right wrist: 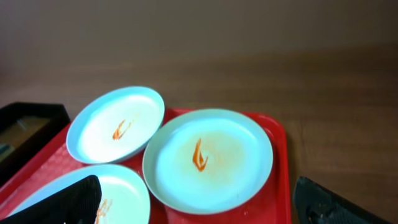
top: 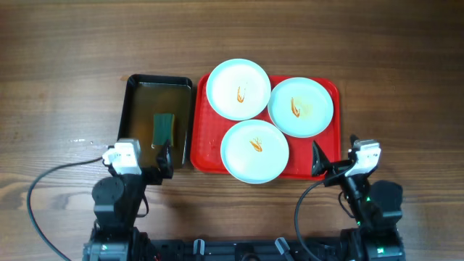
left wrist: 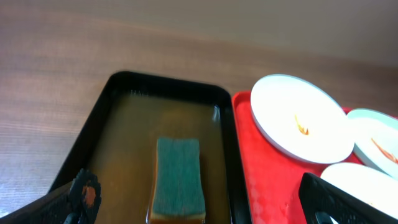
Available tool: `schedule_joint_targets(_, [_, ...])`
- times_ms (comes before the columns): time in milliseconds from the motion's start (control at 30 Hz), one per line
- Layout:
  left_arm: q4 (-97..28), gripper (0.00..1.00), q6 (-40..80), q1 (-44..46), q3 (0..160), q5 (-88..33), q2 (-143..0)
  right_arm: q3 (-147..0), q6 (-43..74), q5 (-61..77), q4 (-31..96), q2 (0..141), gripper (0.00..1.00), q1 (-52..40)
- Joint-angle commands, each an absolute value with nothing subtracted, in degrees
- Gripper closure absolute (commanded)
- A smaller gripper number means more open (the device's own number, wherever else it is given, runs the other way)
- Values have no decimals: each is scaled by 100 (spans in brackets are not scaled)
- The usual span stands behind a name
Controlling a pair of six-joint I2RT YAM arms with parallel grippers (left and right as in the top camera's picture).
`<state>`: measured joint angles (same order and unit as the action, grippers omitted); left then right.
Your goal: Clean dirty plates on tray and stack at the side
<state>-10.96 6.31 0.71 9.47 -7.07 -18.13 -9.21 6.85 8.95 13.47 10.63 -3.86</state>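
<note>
Three pale blue-white plates with orange sauce streaks lie on the red tray (top: 205, 138): one at the back left (top: 238, 89), one at the back right (top: 301, 106), one at the front (top: 254, 151). My left gripper (top: 164, 159) is open and empty, over the near end of the black tray, above the green sponge (left wrist: 178, 177). My right gripper (top: 319, 161) is open and empty at the red tray's front right corner. The right wrist view shows the back-right plate (right wrist: 208, 158) between my open fingers (right wrist: 199, 205), with the other two plates (right wrist: 118, 124) (right wrist: 121, 194) to its left.
A black tray (top: 160, 80) of brownish water holds the green sponge (top: 164, 128) and sits against the red tray's left side. The left wrist view shows the red tray (left wrist: 261, 174) to the right. Bare wooden table (top: 65, 72) surrounds both trays. A cable (top: 58, 170) lies front left.
</note>
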Motion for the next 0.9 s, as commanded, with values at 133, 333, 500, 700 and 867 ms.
schedule_joint_targets(133, [-2263,0,690,102,2888,-635,-3994,-2714,998,1269,2582,3035,0,-390])
schedule_joint_targets(333, [-4198,0,687,102,4899,-639,-5961,-4705,906,1264,4547,5028,1,-390])
schedule_joint_targets(500, [-4644,0,690,102,5164,-821,-6678,-5218,1070,2456,4604,5861,0,-390])
schedule_joint_targets(700, [-4128,0,690,102,5166,-1940,-6794,-5212,1074,2451,4724,6449,5,-436])
schedule_joint_targets(867, [-3409,0,685,102,5164,-1640,-6928,-5157,1424,2309,4829,7059,15,-792])
